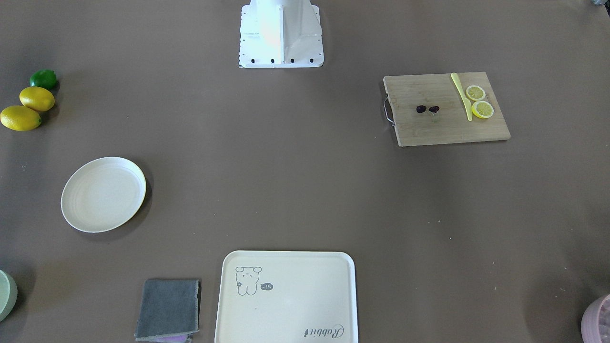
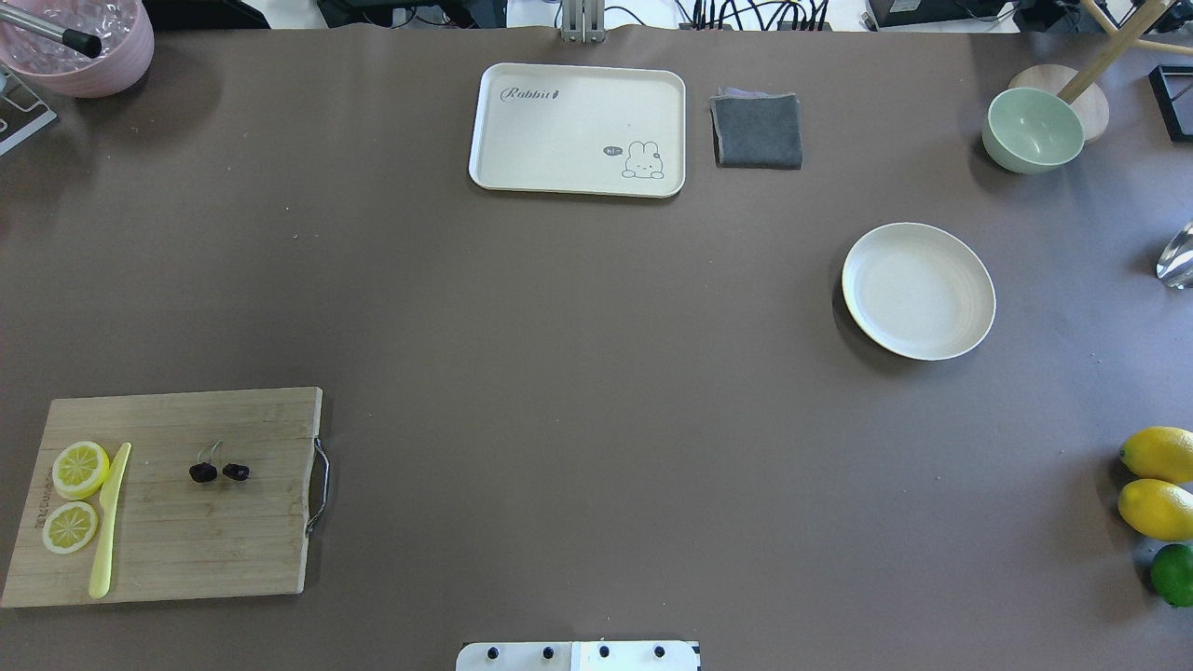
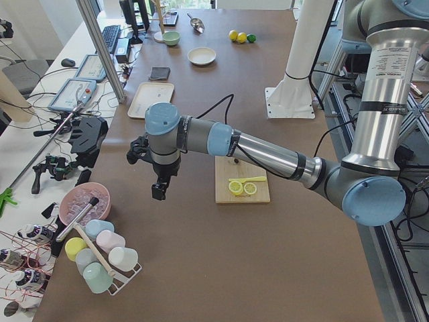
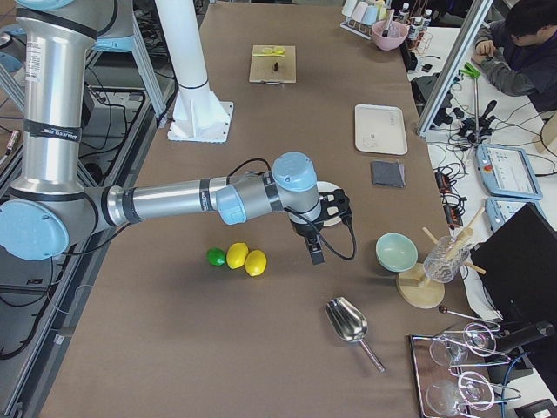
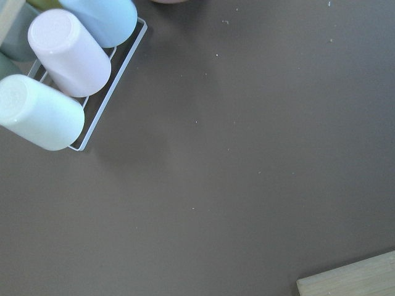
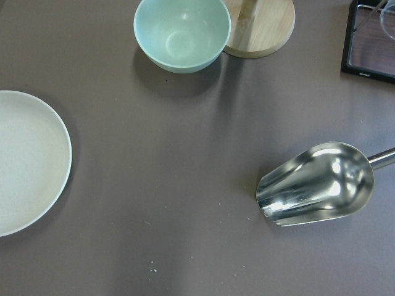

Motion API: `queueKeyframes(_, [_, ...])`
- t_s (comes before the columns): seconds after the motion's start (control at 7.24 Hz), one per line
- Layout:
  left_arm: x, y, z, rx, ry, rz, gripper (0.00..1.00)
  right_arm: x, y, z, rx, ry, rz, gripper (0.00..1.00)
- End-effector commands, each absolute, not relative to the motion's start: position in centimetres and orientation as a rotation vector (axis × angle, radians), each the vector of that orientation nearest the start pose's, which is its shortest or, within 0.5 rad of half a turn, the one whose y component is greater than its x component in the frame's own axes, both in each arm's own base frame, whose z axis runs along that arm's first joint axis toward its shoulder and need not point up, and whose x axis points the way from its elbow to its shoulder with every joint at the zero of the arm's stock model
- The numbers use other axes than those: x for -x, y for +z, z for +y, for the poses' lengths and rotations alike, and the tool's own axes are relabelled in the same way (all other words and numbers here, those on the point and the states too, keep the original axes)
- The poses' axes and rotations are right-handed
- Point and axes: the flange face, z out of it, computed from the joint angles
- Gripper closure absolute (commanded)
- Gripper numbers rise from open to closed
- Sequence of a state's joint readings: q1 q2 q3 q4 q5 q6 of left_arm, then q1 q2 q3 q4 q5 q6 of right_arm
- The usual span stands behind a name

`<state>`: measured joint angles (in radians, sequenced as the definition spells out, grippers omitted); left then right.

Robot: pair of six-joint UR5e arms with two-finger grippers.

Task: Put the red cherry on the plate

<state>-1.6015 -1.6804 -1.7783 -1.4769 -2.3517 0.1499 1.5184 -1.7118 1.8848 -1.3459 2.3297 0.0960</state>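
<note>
The red cherry [image 1: 427, 109] [image 2: 219, 472], two dark maroon fruits on thin pale stems, lies on a wooden cutting board [image 1: 443, 125] [image 2: 186, 540]. The round cream plate [image 1: 103, 194] [image 2: 918, 291] [image 6: 24, 160] rests bare on the other half of the table. My left gripper [image 3: 159, 191] hangs above the table beside the board, toward the cup rack; whether it is open or shut I cannot tell. Near the plate and above the table, my right gripper [image 4: 316, 254] points down; I cannot tell its state either. Neither gripper shows in the overhead or front views.
Two lemon slices [image 2: 75, 494] and a yellow knife [image 2: 109, 522] share the board. A cream tray [image 2: 578, 130], grey cloth [image 2: 757, 130], green bowl [image 2: 1033, 130], metal scoop [image 6: 318, 185], lemons and a lime [image 2: 1170, 568], and a cup rack [image 5: 62, 80] ring the table.
</note>
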Motion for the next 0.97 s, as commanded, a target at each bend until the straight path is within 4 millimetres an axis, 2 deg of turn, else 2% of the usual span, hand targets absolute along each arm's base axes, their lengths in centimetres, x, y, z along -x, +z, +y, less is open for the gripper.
queueKeyframes(0.0, [8.6, 51.3, -53.8, -0.401, 0.154, 0.757, 0.02, -3.0, 51.9, -46.3, -0.372, -0.123, -0.816, 0.00])
queueKeyframes(0.14, [8.5, 51.6, -54.2, -0.410, 0.118, 0.768, 0.02, -2.3, 51.2, -46.9, -0.362, -0.103, -0.835, 0.00])
queueKeyframes(0.28, [8.1, 51.6, -53.9, -0.427, 0.128, 0.769, 0.02, 1.4, 51.0, -47.4, -0.290, -0.080, -0.865, 0.00])
queueKeyframes(0.41, [7.7, 52.6, -53.7, -0.422, 0.135, 0.773, 0.02, 6.0, 50.4, -48.2, -0.238, -0.094, -0.872, 0.00])
queueKeyframes(0.69, [7.0, 53.5, -53.9, -0.411, 0.143, 0.774, 0.02, 13.5, 50.0, -47.7, -0.194, -0.032, -0.887, 0.00])
queueKeyframes(0.83, [7.0, 53.4, -53.9, -0.413, 0.145, 0.776, 0.02, 16.5, 52.7, -47.6, -0.200, -0.004, -0.866, 0.01])
